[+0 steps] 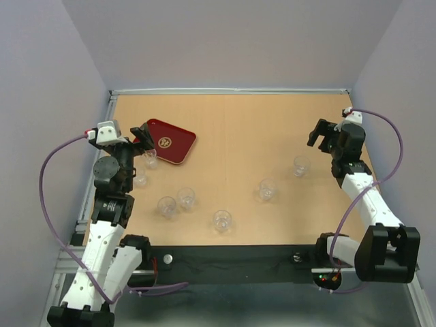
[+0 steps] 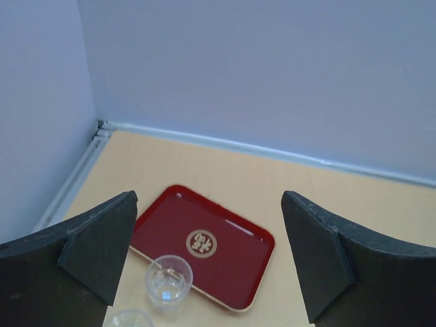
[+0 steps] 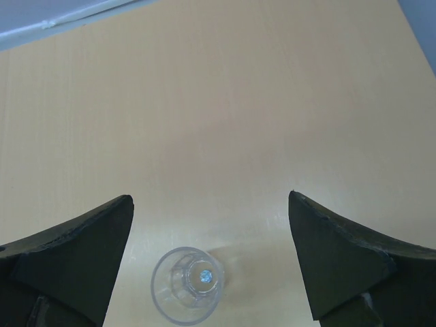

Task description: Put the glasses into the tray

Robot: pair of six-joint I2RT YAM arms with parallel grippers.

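The dark red tray lies empty at the back left of the table, with a gold emblem in its middle. Several clear glasses stand upright on the wood: two by the tray's near edge, three further forward, and two on the right. My left gripper is open and empty above the tray's left corner; its view shows the tray and a glass. My right gripper is open and empty, just beyond a glass.
Purple-grey walls close in the table on the left, back and right. A metal rail runs along the left edge. A black strip with both arm bases lies along the near edge.
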